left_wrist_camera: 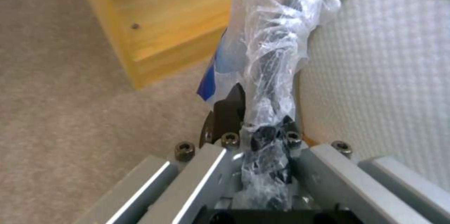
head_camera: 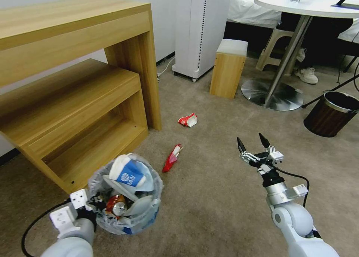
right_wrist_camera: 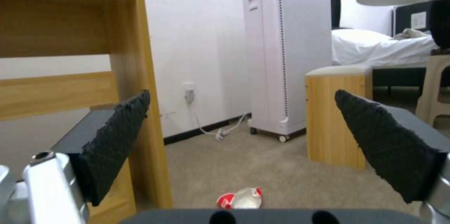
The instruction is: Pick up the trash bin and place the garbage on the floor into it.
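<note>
Two pieces of garbage lie on the floor (head_camera: 224, 197): a crushed red-white paper cup (head_camera: 188, 120) near the wooden shelf unit (head_camera: 74, 100), and a red wrapper (head_camera: 171, 158) between it and the trash bin (head_camera: 125, 193). Left hand (left_wrist_camera: 262, 125) grips the bin's bag-lined rim; bin holds a blue-white paper cup (head_camera: 129, 173) and white slippers (head_camera: 142, 204). Right hand (head_camera: 253, 142) hovers wide, holding nothing, above the carpet, right of the wrapper.

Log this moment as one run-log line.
left gripper: shut on trash bin rim | right gripper: open, empty, above floor | red-white paper cup, red wrapper: still on floor
</note>
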Controlling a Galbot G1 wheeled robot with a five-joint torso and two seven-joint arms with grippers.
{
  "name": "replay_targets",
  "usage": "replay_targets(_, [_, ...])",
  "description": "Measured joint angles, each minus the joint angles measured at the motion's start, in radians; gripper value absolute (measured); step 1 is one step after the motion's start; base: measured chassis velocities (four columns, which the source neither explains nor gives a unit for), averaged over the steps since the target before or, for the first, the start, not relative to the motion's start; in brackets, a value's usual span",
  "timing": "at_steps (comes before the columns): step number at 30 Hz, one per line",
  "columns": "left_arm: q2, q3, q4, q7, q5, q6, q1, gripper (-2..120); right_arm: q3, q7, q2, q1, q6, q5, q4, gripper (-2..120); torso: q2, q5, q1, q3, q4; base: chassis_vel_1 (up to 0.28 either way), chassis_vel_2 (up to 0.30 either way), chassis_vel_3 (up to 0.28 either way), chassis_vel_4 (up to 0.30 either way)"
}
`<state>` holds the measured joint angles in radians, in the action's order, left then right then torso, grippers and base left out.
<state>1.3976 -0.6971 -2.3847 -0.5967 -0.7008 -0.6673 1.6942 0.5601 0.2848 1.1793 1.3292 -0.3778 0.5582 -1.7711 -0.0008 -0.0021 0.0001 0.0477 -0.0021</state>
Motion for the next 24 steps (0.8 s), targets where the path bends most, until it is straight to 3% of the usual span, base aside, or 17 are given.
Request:
replay_targets(7, [-0.015, -0.121, -0.007, -0.009, -0.107, -0.008, 0.001, 1, -0.004, 0.006, 0.008, 0.002, -0.004, 0.0, -0.008, 100, 0.0, 0.0, 0.0, 0.0, 0.0, 0.0, 0.0, 0.0, 0.0])
replay_targets(13, [-0.016, -0.176, -0.01, -0.005, -0.15, -0.012, -0.008, 1, -0.011, 0.009, 0.01, 0.009, -0.023, 0.001, -0.008, 100, 0.0, 0.0001, 0.0, 0.0, 0.0, 0.0, 0.0, 0.0, 0.0])
replay_targets(24, [0.005, -0.163, -0.024, -0.001, -0.13, -0.014, 0.005, 1, -0.013, 0.019, -0.002, 0.017, -0.046, 0.004, -0.011, 100, 0.0, 0.0001, 0.0, 0.0, 0.0, -0.073, 0.068, 0.078, -0.076])
